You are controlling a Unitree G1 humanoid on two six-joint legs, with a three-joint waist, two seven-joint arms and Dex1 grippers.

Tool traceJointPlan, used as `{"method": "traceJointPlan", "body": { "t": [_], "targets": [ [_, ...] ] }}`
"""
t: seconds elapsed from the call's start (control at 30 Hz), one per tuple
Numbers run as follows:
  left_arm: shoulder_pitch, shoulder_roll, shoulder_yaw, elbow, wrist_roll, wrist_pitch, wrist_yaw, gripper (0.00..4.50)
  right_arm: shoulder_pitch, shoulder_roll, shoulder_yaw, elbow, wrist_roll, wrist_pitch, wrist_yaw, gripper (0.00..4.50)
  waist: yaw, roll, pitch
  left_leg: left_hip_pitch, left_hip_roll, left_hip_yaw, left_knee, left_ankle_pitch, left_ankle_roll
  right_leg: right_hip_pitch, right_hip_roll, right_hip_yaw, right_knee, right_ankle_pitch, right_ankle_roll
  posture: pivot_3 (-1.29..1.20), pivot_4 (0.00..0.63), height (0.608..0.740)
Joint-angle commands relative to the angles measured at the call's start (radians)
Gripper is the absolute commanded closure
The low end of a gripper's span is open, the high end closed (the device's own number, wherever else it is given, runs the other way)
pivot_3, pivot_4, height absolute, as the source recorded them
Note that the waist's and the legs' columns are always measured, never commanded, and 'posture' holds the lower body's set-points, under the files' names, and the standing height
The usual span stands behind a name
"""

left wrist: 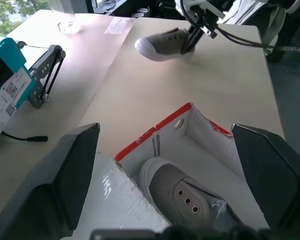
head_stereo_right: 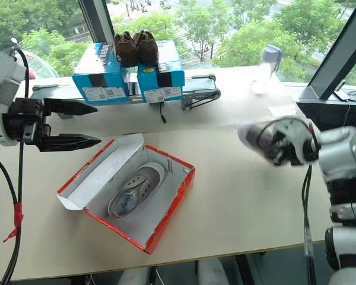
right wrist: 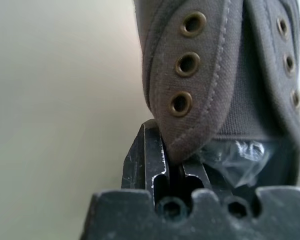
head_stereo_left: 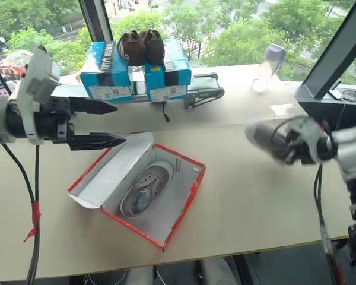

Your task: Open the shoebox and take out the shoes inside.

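The red shoebox (head_stereo_left: pixel 188 205) lies open in the middle of the table, its white-lined lid (head_stereo_left: pixel 110 172) folded back to the left. One grey shoe (head_stereo_left: pixel 145 189) with a white sole rests inside it. My right gripper (head_stereo_left: pixel 298 147) hovers over the right part of the table, shut on the other grey shoe (head_stereo_left: pixel 266 136). The right wrist view shows the fingers pinching the fabric edge beside the eyelets (right wrist: pixel 186 65). My left gripper (head_stereo_left: pixel 120 124) hangs open and empty above the lid's far left side, pointing right. In the left wrist view the held shoe (left wrist: pixel 162 45) hangs beyond the box.
Two blue boxes with white labels (head_stereo_left: pixel 110 74) stand at the back, with dark brown fuzzy shoes (head_stereo_left: pixel 141 46) on top. A black folding stand (head_stereo_left: pixel 203 95) lies beside them. A clear bottle (head_stereo_left: pixel 268 68) stands at the back right, near a black window frame (head_stereo_left: pixel 335 89).
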Motion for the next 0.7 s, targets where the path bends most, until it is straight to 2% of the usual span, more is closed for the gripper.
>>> {"method": "traceJointPlan", "body": {
  "t": [0.03, 0.13, 0.37, 0.4, 0.43, 0.53, 0.6, 0.7],
  "targets": [
    [-0.017, 0.016, 0.019, 0.006, -0.006, 0.007, -0.009, 0.00, 0.023, -0.032, -0.057, -0.076, 0.057, 0.126, -0.032, 3.79, 0.001, 0.000, 0.000, 0.002, 0.000, 0.000, 0.000, 0.000, 0.000, 0.002, 0.000, 0.000, 0.000, 0.000, 0.000, 0.00, 0.150, 0.740],
    [-0.011, 0.011, 0.017, 0.005, -0.002, 0.005, -0.006, 0.00, 0.010, -0.025, -0.060, -0.100, 0.097, 0.182, -0.049, 3.02, 0.002, 0.000, 0.000, 0.003, 0.000, 0.001, -0.001, 0.000, 0.000, 0.003, 0.000, 0.001, -0.001, -0.001, 0.001, 0.00, 0.150, 0.740],
    [-0.001, 0.012, 0.027, 0.003, -0.002, 0.011, 0.000, 0.00, -0.118, -0.034, -0.023, -0.138, 0.118, 0.157, -0.103, 0.56, 0.002, 0.000, 0.000, 0.003, 0.000, 0.009, -0.001, 0.000, 0.000, 0.000, 0.000, 0.009, -0.002, 0.001, 0.004, 0.00, 0.150, 0.740],
    [0.002, 0.017, 0.033, 0.001, -0.002, 0.014, 0.002, 0.00, -0.187, -0.044, 0.000, -0.153, 0.112, 0.146, -0.092, 0.18, 0.003, 0.000, 0.000, 0.003, 0.000, 0.009, -0.001, 0.000, 0.000, 0.000, 0.000, 0.009, -0.002, 0.001, 0.005, 0.00, 0.150, 0.740],
    [0.005, 0.021, 0.038, 0.000, -0.003, 0.018, 0.003, 0.00, -0.252, -0.042, 0.014, -0.173, 0.121, 0.151, -0.078, 0.02, 0.002, 0.000, 0.000, 0.003, 0.000, 0.009, -0.001, 0.000, 0.000, 0.000, 0.000, 0.009, -0.002, 0.001, 0.005, 0.00, 0.150, 0.740],
    [0.020, 0.031, 0.050, -0.010, -0.005, 0.024, 0.009, 0.00, -0.393, 0.015, 0.019, -0.264, 0.236, 0.269, -0.025, 0.02, -0.010, 0.001, 0.002, 0.002, 0.000, 0.013, -0.002, 0.000, 0.000, -0.003, 0.000, 0.013, -0.002, 0.002, 0.006, 0.00, 0.150, 0.740],
    [0.027, 0.033, 0.056, -0.016, -0.008, 0.027, 0.014, 0.00, -0.401, 0.021, 0.053, -0.348, 0.304, 0.309, 0.026, 0.02, -0.010, -0.001, 0.001, 0.003, 0.001, 0.013, -0.003, -0.001, 0.001, -0.003, 0.002, 0.013, -0.003, 0.002, 0.006, 0.00, 0.150, 0.740],
    [0.038, 0.036, 0.063, -0.025, -0.007, 0.029, 0.022, 0.00, -0.370, -0.001, 0.129, -0.495, 0.367, 0.275, 0.099, 0.02, -0.003, -0.008, -0.002, 0.002, 0.005, 0.012, -0.003, -0.004, 0.006, -0.001, 0.006, 0.013, -0.007, 0.002, 0.006, 0.00, 0.150, 0.740]
  ]
}}
